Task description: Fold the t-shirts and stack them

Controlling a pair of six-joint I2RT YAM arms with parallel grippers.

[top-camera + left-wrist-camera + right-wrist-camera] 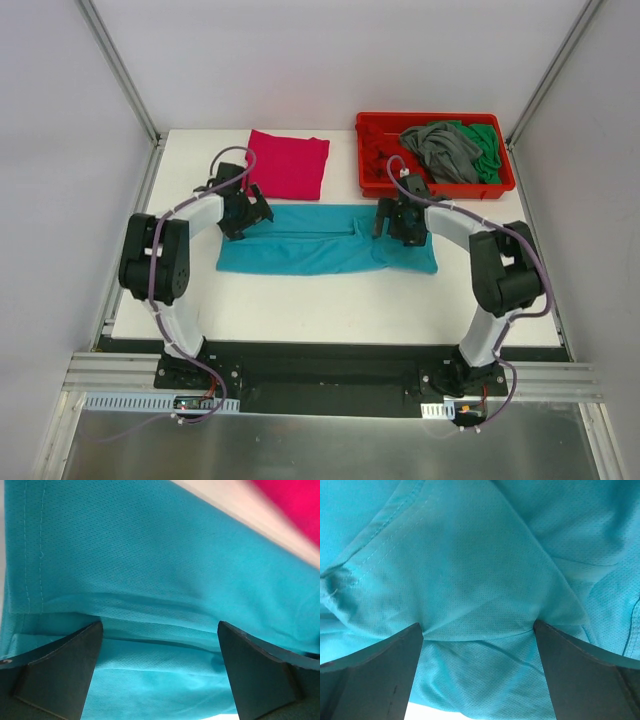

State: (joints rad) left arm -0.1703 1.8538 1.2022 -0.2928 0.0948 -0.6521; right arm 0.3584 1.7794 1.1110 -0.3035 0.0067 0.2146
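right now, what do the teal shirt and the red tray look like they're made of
Teal shirt: fine knit fabric, matte, with a tiny pinhole texture and stitched hems; whether cotton or synthetic cannot be told. Red tray: probably rigid moulded plastic, judging by its straight walls and even colour.

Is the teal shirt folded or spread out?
Partly folded: the teal-blue cotton t-shirt lies as a long narrow band, layers overlapping along its length, not yet compact.
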